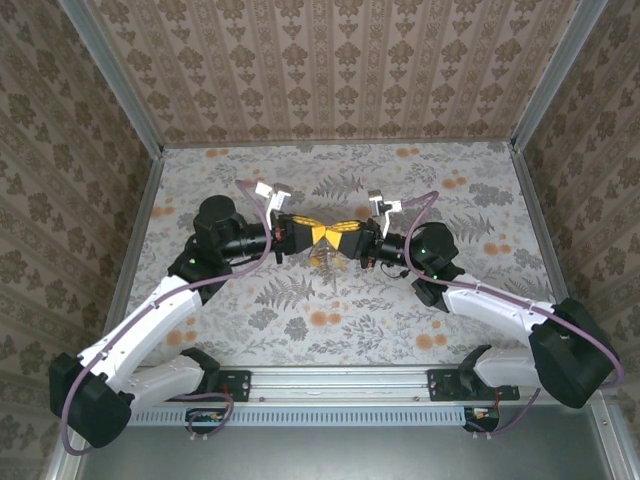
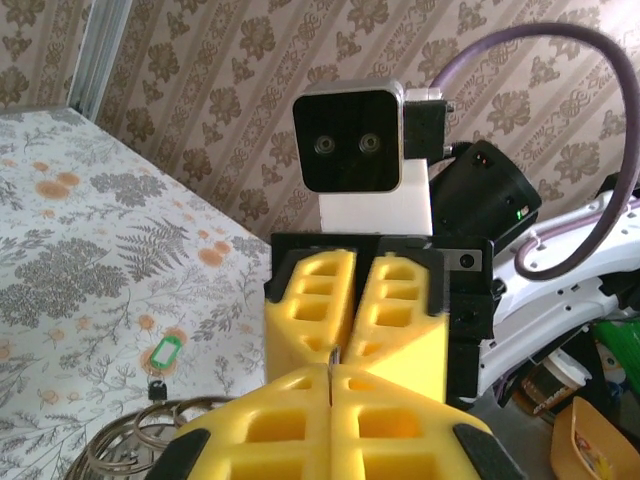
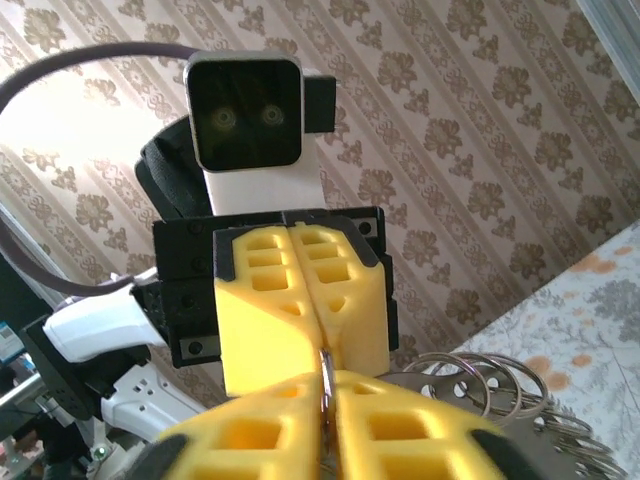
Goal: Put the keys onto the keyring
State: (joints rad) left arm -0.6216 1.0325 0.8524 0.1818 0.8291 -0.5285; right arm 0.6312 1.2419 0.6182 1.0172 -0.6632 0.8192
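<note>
Above the table's middle my left gripper [image 1: 316, 234] and right gripper [image 1: 345, 236] meet tip to tip. A thin silver ring of the keyring [image 3: 325, 368] stands on edge between both pairs of yellow fingers. My left gripper [image 2: 330, 388] is shut on its metal edge [image 2: 331, 358]. The right gripper [image 3: 325, 405] has its fingers a narrow gap apart, with the ring in that gap. More loops of the keyring [image 3: 490, 385] hang beside the right fingers, and wire loops [image 2: 135, 440] show low in the left wrist view. A green-headed key [image 2: 165, 354] hangs with the keyring.
The floral tablecloth [image 1: 330, 300] is walled by patterned panels on three sides, with a metal rail along the near edge. Purple cables [image 1: 250, 195] arch over both wrists. Both arms reach inward from the near corners.
</note>
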